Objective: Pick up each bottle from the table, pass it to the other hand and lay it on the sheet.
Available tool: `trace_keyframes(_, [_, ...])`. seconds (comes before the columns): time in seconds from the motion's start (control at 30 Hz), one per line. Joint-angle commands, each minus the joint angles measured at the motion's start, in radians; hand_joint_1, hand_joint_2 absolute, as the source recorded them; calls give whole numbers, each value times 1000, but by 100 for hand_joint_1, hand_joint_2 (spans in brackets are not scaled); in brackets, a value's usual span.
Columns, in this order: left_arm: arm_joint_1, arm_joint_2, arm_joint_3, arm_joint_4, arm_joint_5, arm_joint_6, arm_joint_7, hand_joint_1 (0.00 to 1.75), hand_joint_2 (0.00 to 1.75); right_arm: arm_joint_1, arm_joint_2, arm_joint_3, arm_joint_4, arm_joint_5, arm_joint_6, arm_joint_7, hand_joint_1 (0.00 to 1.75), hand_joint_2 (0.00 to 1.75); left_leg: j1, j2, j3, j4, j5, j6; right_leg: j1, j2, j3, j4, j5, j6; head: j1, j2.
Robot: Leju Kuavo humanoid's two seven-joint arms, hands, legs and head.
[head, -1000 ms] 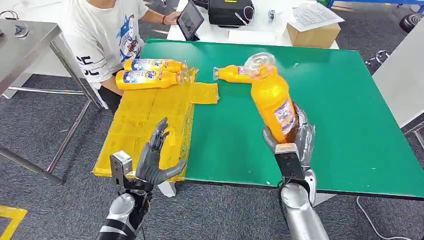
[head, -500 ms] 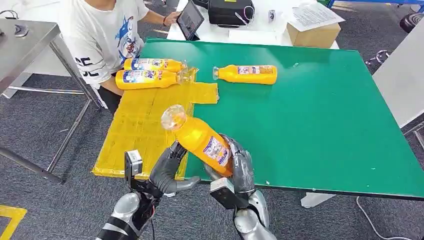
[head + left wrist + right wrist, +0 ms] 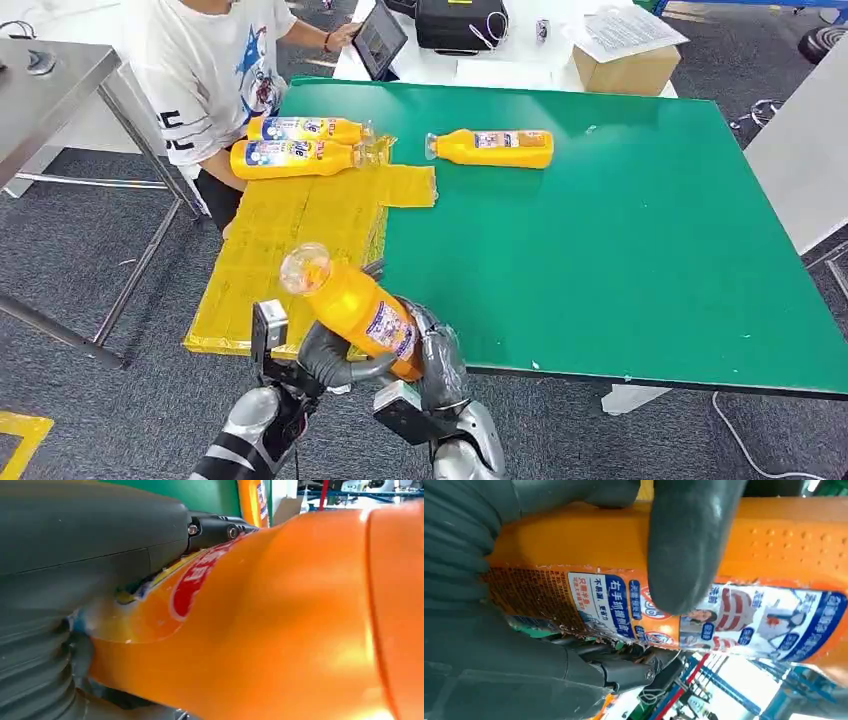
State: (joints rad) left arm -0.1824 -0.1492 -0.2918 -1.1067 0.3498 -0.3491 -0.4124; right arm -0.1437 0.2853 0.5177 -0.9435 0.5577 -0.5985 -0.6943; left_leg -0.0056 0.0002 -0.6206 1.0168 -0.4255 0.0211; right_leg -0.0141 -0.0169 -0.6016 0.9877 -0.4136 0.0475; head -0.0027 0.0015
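Note:
An orange bottle with a clear cap tilts up above the table's near edge, cap toward the yellow sheet. My right hand grips its lower body; a dark finger lies across the bottle above its label. My left hand is open at the bottle's other side, thumb under it; the bottle lies against that hand. Two bottles lie on the sheet's far end. Another bottle lies on the green table.
A person in a white shirt stands at the sheet's far left corner with a tablet. A metal table is at the left. A cardboard box sits beyond the green table.
My right hand carried the bottle from mid-table left and down to the near edge. My left hand, open a second ago, is still open, now against the bottle.

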Motion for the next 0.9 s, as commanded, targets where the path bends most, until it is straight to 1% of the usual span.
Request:
trace_keyframes(0.03, [-33, 15, -22, 61, 7, 3, 7, 0, 175, -64, 8, 68, 186, 42, 2, 29, 175, 175, 2, 0, 7, -2, -2, -2, 2, 1, 7, -2, -1, -2, 0, 0])
trace_keyframes(0.07, [-32, 15, -19, 59, 10, 3, 7, 0, 175, -65, 8, 71, 190, 45, 5, 31, 175, 175, 3, 1, 12, -3, -3, -3, 3, 3, 12, -4, -2, -4, 0, 0])
trace_keyframes(0.1, [-33, 15, -17, 58, 12, 2, 7, 0, 175, -66, 9, 75, 194, 47, 10, 32, 175, 175, 3, 1, 11, -1, -4, -4, 3, 4, 11, -3, -3, -4, 0, 0])
trace_keyframes(0.17, [-32, 10, -5, 56, 29, -3, 5, 0, 175, -66, 11, 81, 205, 52, 18, 38, 175, 175, 2, 1, 5, -1, -2, -2, 1, 2, 5, -1, -1, -2, 0, 0])
trace_keyframes(0.23, [-28, 6, 8, 50, 69, -28, 16, 0, 175, -67, 14, 88, 220, 56, 22, 43, 175, 175, 2, 1, 8, -1, -3, -2, 2, 2, 8, -2, -2, -3, 0, 0])
trace_keyframes(0.27, [-26, 5, 14, 47, 87, -40, 17, 0, 175, -69, 15, 91, 227, 57, 23, 45, 175, 175, 1, 0, 3, -1, -1, -1, 1, 1, 3, -1, -1, -1, 0, 0])
trace_keyframes(0.33, [-22, 11, 13, 42, 99, -50, 25, 0, 175, -73, 16, 90, 236, 57, 20, 43, 175, 175, 2, 1, 7, -1, -3, -2, 2, 2, 7, -2, -2, -3, 0, 0])
trace_keyframes(0.37, [-21, 16, 7, 40, 95, -53, 26, 0, 175, -81, 15, 95, 241, 67, 14, 45, 175, 175, 1, 0, 4, -1, -1, -2, 1, 1, 4, -1, -1, -2, 0, 0])
trace_keyframes(0.43, [-24, 23, -6, 47, 83, -60, 29, 0, 175, -96, 16, 94, 244, 73, 9, 51, 175, 175, 1, 0, 4, -1, -1, -2, 1, 1, 4, -1, -1, -2, 0, 0])
trace_keyframes(0.5, [-24, 27, -25, 53, 70, -80, 23, 0, 175, -111, 18, 89, 240, 70, 9, 53, 175, 175, 2, 0, 6, -1, -2, -2, 2, 2, 7, -1, -2, -3, 0, 0])
trace_keyframes(0.57, [-22, 23, -31, 57, 62, -81, 17, 0, 175, -121, 21, 89, 236, 70, 15, 55, 175, 175, 1, 1, 2, -1, -1, -1, 1, 2, 2, -1, 0, -1, 0, 0])
trace_keyframes(0.6, [-22, 23, -31, 57, 62, -81, 17, 0, 175, -121, 21, 89, 236, 70, 15, 55, 175, 175, 1, 1, 4, 0, -2, -2, 1, 2, 4, -1, -1, -2, 0, 0])
trace_keyframes(0.63, [-21, 19, -31, 59, 66, -83, 13, 5, 175, -122, 23, 89, 233, 71, 16, 58, 175, 175, 1, 1, 3, 0, -1, -1, 1, 1, 3, 0, -1, -1, 0, 0])
trace_keyframes(0.67, [-21, 17, -34, 59, 67, -86, 13, 157, 175, -121, 25, 90, 233, 70, 16, 58, 175, 175, 2, 0, 5, -1, -2, -2, 1, 1, 5, -1, -1, -2, 0, 0])
trace_keyframes(0.7, [-21, 19, -39, 58, 63, -92, 10, 175, 175, -121, 25, 92, 233, 72, 18, 57, 175, 175, 0, 0, 2, 0, -1, -1, 0, 1, 2, 0, 0, -1, 0, 0])
trace_keyframes(0.73, [-20, 18, -43, 58, 63, -97, 9, 175, 175, -122, 27, 93, 233, 73, 17, 59, 175, 175, 1, 1, 5, -1, -2, -2, 1, 2, 5, -1, -1, -2, 0, 0])
trace_keyframes(0.8, [-20, 28, -65, 51, 41, -112, -2, 175, 175, -128, 32, 95, 237, 74, 10, 59, 175, 175, 1, 1, 3, 0, -1, -1, 1, 2, 4, -1, -1, -2, 0, 0])
trace_keyframes(0.9, [-16, 39, -81, 45, 13, -109, -11, 175, 175, -135, 35, 92, 236, 72, -1, 59, 175, 175, 2, 0, 5, 0, -2, -2, 2, 2, 5, 0, -2, -2, 0, 0])
